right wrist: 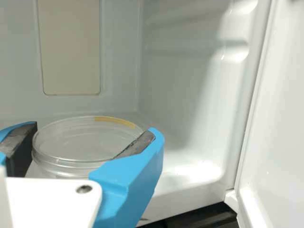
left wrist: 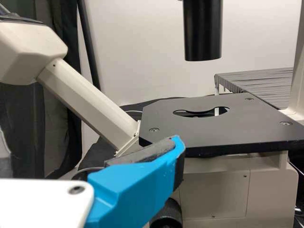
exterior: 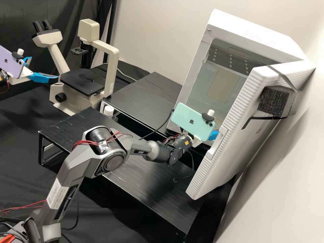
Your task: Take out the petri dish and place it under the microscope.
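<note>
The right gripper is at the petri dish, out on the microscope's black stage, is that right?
Not quite: the petri dish is inside the white cabinet, as the right wrist view shows. The right gripper is indeed at it.

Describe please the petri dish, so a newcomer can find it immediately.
Find the white cabinet with its door open. Inside, low before the back wall, lies the clear, round petri dish. Unlike the rectangular beige panel behind it, it is see-through and carries a yellowish strip along its rim.
</note>
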Available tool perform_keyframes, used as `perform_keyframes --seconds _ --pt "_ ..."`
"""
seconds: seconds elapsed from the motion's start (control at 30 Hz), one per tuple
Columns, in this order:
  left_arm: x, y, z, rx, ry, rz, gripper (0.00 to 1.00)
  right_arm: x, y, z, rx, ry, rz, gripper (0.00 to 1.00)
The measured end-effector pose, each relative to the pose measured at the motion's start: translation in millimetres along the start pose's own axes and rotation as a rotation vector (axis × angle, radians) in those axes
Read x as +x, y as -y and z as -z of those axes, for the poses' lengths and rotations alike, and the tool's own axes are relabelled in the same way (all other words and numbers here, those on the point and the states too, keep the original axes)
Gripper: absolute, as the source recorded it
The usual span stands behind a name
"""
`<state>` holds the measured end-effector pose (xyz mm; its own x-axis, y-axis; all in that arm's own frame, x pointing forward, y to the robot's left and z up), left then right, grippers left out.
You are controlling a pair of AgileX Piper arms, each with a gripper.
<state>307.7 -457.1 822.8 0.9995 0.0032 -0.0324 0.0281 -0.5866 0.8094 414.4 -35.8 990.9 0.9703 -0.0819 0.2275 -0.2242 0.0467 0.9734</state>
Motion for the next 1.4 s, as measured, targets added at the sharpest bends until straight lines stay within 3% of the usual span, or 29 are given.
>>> perform_keyframes --seconds 0.37,0.7,0.83,1.0,1.2,1.4 --pt "0 0.0 0 0.000 0.000 0.000 1.00 -69 6 -2 0.024 -0.061 -0.037 0.00" --pt "0 0.0 0 0.000 0.000 0.000 1.00 -134 18 24 0.106 -0.214 -0.076 0.00" --pt "0 0.0 0 0.000 0.000 0.000 1.00 -153 34 44 0.127 -0.297 -0.034 0.00" --pt "0 0.0 0 0.000 0.000 0.000 1.00 -174 63 75 0.148 -0.396 0.076 0.00" --pt "0 0.0 0 0.000 0.000 0.000 1.00 -198 97 125 0.136 -0.576 0.205 0.00" --pt "0 0.0 0 0.000 0.000 0.000 1.00 -209 121 165 0.128 -0.629 0.257 0.00"
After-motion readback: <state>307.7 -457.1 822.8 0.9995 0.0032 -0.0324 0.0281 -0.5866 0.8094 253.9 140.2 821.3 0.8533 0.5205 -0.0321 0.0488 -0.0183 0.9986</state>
